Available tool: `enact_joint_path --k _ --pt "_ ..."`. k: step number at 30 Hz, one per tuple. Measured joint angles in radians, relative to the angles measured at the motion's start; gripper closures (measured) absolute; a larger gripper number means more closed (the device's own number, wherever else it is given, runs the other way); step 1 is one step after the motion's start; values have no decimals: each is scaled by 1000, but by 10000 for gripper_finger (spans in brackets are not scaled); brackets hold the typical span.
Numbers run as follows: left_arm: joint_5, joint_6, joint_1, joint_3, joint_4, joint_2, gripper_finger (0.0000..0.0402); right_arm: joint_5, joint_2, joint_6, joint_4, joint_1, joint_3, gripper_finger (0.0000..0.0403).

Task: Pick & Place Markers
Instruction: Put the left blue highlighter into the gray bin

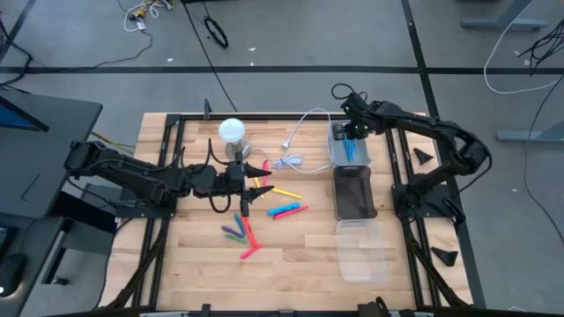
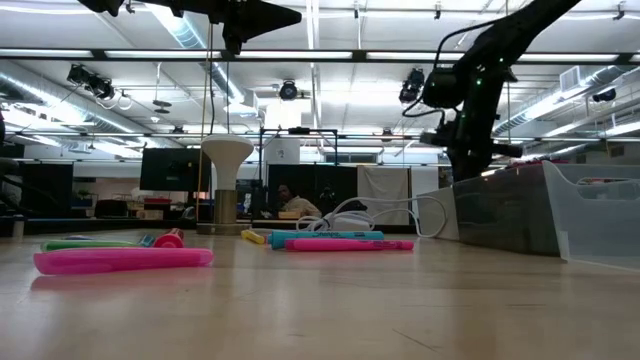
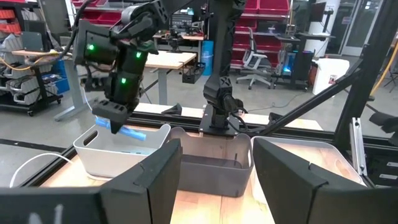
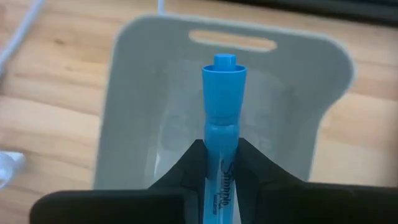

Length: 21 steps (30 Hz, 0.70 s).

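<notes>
The right arm reaches in from the right edge of the high view toward the upper middle, its right claw [image 1: 352, 141] hanging over the pale grey bin [image 1: 336, 151]. This claw is clamped on a blue marker [image 4: 222, 118]; in the right wrist view the marker juts forward out of the dark fingers [image 4: 186, 163], cap end leading, its long axis running straight out from the claw and over the bin's open inside. The inside of the pale bin that shows there looks bare.

The left arm stretches in from the left of the high view, roughly level across the surface [image 1: 176, 264], with its left claw [image 1: 251, 190] at the middle of the frame above the scattered markers. Its fingers [image 3: 152, 186] stand apart in the left wrist view with nothing between them.

Below the pale bin in the high view sits a dark bin [image 1: 354, 194], and lower still a clear bin [image 1: 363, 254]; both look empty.

The loose markers [image 1: 264, 216] lie flat on the surface at the centre of the high view: a yellow one [image 1: 284, 194], a blue and pink pair [image 1: 286, 211], and green, purple and pink ones [image 1: 240, 233] lower left of those, pointing various ways. A white cable [image 1: 295, 141] curls above them, beside a white-topped stand [image 1: 232, 132].
</notes>
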Motion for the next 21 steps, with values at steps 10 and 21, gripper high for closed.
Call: enact_joint_path --k 10,21 --pt "0 0 0 0 -5 0 193 42 73 0 -34 -14 0 357" --pt "0 0 0 0 -6 0 193 47 191 -8 6 -26 -1 357"
